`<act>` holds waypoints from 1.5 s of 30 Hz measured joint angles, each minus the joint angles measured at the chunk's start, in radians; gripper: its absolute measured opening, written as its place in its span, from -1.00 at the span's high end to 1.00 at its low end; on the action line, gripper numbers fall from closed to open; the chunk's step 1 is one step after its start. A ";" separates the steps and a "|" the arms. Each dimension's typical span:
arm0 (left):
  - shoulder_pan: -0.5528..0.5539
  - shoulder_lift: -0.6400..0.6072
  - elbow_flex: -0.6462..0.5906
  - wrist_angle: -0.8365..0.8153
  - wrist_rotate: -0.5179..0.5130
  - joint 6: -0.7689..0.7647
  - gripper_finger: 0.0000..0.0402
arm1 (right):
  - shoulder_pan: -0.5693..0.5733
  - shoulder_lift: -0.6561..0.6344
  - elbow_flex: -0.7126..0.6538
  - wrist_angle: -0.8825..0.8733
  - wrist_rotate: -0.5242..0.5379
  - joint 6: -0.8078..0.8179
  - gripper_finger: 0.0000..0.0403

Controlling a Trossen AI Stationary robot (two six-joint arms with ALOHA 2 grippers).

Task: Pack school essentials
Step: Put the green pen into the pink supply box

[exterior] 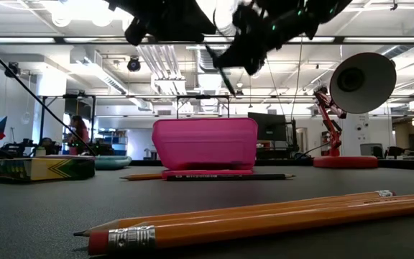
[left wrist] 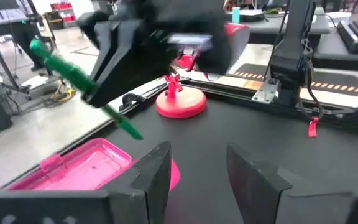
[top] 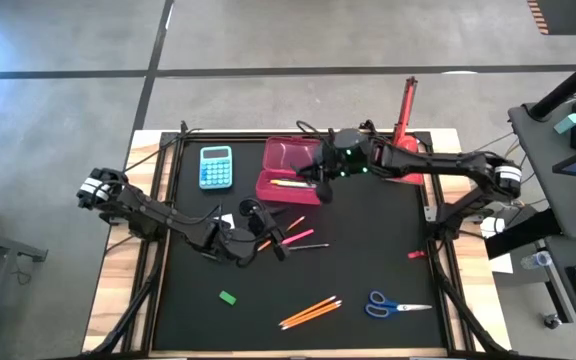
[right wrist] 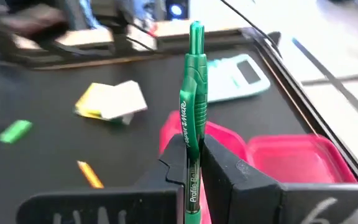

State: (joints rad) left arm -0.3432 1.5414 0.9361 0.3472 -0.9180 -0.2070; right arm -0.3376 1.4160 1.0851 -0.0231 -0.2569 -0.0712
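Observation:
My right gripper [top: 322, 184] hangs over the open translucent pink case [top: 293, 170], shut on a green pen [right wrist: 192, 93]. The left wrist view shows that pen [left wrist: 73, 76] slanting above the case [left wrist: 79, 165]. An orange pencil [top: 288, 183] lies inside the case. My left gripper [top: 273, 238] is open and high over the mat, beside pink and orange pencils [top: 303, 235]; its fingers [left wrist: 157, 174] hold nothing. Two orange pencils [top: 308, 312], blue-handled scissors [top: 393, 305] and a white-and-yellow pack [right wrist: 110, 99] lie on the mat. My right gripper pinches the green pen between its two fingers at the printed barrel [right wrist: 191, 163], about mid-length, with the fingers across the pen. The pen is lifted clear above the pink case and tilted, its clicker end [right wrist: 196, 30] higher and its tip end [left wrist: 132, 130] lower.
A light-blue calculator [top: 216, 167] lies left of the case. A green eraser [top: 228, 297] and a small red piece [top: 415, 254] rest on the black mat. A red desk lamp [top: 405, 120] stands at the far right edge. A pink and an orange pencil lie between the case and the near pencils.

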 joint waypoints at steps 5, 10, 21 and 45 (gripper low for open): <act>-0.024 0.000 -0.006 -0.072 0.052 -0.111 0.32 | -0.049 0.116 0.004 -0.004 0.003 0.000 0.92; -0.061 0.000 -0.007 -0.215 0.055 -0.269 0.32 | -0.054 0.228 0.059 -0.004 0.078 -0.031 0.92; -0.171 -0.001 -0.008 -0.435 0.056 -0.560 0.32 | -0.026 0.363 0.192 -0.164 0.074 -0.003 0.92; -0.235 0.000 -0.156 -0.611 0.082 -1.015 0.32 | 0.028 0.464 0.219 -0.233 0.075 0.049 0.90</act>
State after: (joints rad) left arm -0.5781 1.5415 0.7805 -0.2639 -0.8363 -1.2219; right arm -0.3099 1.8800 1.3045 -0.2564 -0.1822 -0.0220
